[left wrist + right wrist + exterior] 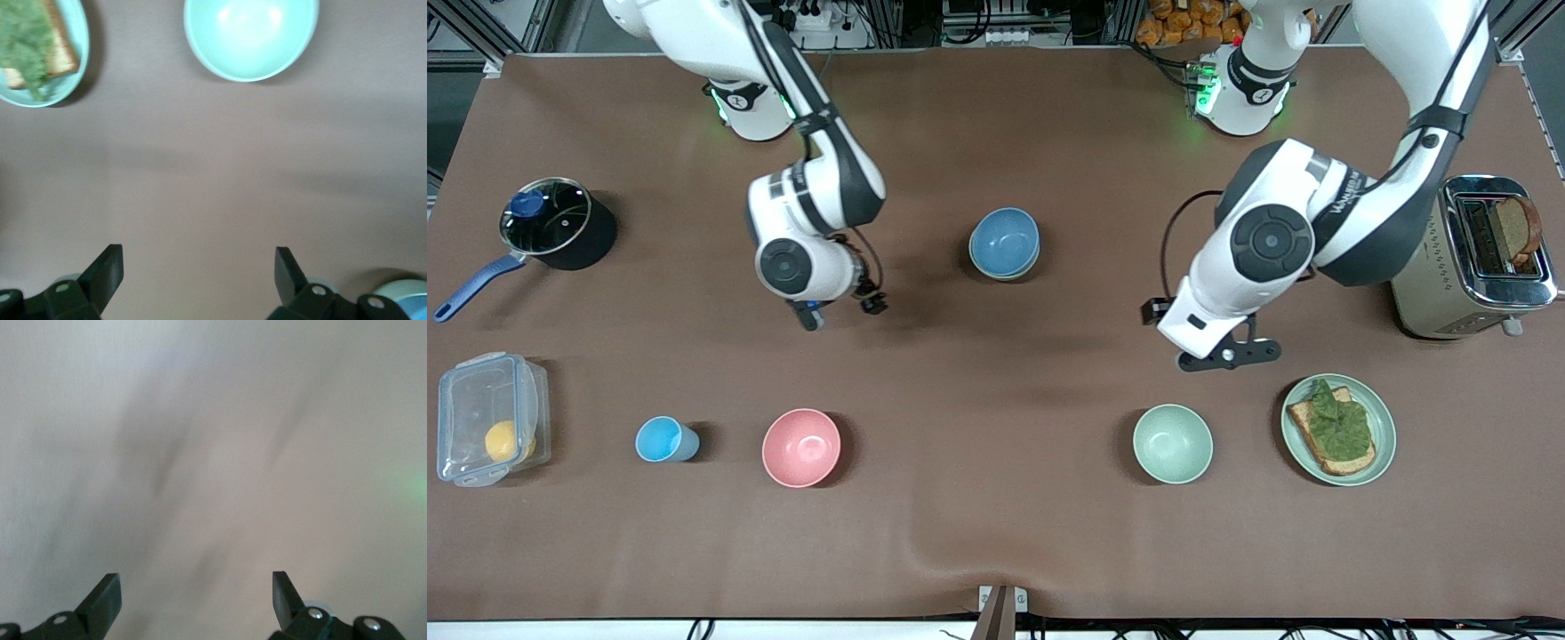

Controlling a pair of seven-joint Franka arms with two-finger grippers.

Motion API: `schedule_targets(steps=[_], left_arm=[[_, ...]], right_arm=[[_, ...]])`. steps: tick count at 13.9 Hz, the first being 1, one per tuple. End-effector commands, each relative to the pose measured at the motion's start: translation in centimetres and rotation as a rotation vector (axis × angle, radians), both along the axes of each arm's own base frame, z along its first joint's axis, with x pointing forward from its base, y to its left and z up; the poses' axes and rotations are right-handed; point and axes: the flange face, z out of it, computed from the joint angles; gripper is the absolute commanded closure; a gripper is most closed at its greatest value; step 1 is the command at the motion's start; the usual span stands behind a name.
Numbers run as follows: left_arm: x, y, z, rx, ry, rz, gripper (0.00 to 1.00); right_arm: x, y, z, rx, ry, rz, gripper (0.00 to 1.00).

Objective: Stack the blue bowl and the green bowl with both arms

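The blue bowl (1004,238) sits nested in the green bowl (1007,276) at mid-table, with only a pale green rim showing under it. The left wrist view catches the edge of this stack, the green bowl's rim (399,288) around the blue bowl (415,309). My left gripper (1227,354) (198,260) hangs open and empty over bare cloth, toward the left arm's end from the stack. My right gripper (842,311) (195,583) is open and empty over bare cloth, toward the right arm's end from the stack.
A mint bowl (1172,443) (251,37) and a plate with toast (1338,429) (40,50) lie nearer the front camera. A toaster (1472,258) stands by the left arm. A pink bowl (801,447), light-blue cup (665,439), plastic box (489,431) and lidded pot (556,222) occupy the right arm's end.
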Motion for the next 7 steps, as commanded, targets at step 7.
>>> schedule_targets(steps=[7], left_arm=[[1.0, 9.7, 2.1, 0.090, 0.097, 0.068, 0.00]], right_arm=[[4.9, -19.2, 5.9, 0.086, 0.025, 0.235, 0.00]])
